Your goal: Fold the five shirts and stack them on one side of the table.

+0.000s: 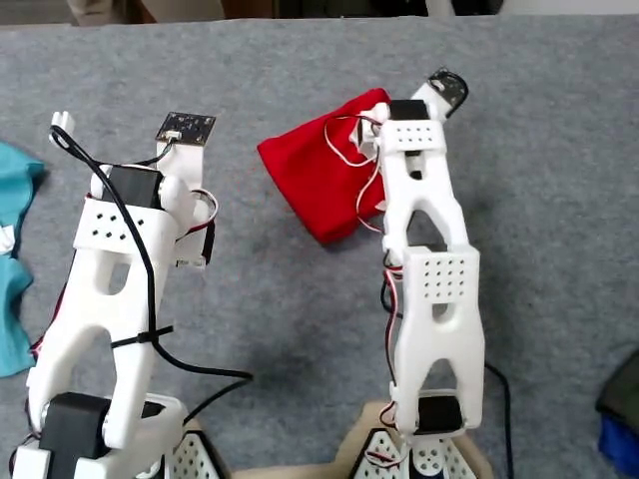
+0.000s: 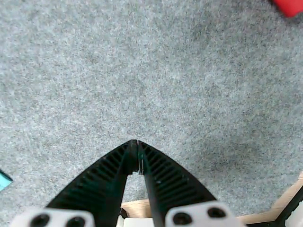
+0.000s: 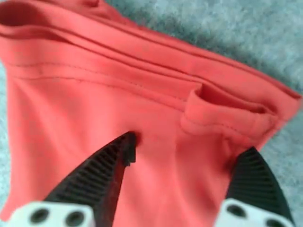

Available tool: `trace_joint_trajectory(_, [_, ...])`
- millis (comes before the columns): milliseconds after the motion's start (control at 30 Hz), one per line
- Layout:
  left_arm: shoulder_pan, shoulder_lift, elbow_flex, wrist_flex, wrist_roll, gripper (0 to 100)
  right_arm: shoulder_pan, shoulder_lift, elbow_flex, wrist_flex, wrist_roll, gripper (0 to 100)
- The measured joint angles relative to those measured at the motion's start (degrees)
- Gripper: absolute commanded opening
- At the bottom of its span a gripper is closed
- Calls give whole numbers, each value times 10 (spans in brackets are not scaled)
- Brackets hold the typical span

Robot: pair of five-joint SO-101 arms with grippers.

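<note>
At the left edge of the table point(image 1: 270, 319) lies a teal shirt point(image 1: 15, 249), well apart from both my grippers. My left gripper point(image 2: 137, 143) has its fingers pressed together with nothing between them, above the bare grey surface, and the red shirt point(image 1: 315, 180) lies to its right, not within its reach as I judge. My right gripper point(image 3: 189, 151) hangs directly over this red shirt, fingers spread wide and holding nothing, one fingertip over the cloth and the other near its edge. The folded bands of the shirt run across from one finger toward the other, so I think the right arm is the one for the coming grasp. At the right edge lies some dark and blue cloth point(image 1: 621, 414)
</note>
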Motion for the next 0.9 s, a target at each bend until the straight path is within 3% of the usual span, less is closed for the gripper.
trace_joint_trajectory(333, [0, 0, 0, 0, 0, 19, 0, 41, -55, 19, 0, 306])
trace_joint_trajectory(633, [0, 0, 0, 0, 0, 19, 6, 46, -55, 24, 0, 9])
trace_joint_trajectory(900, [0, 0, 0, 0, 0, 19, 21, 52, -60, 26, 21, 5])
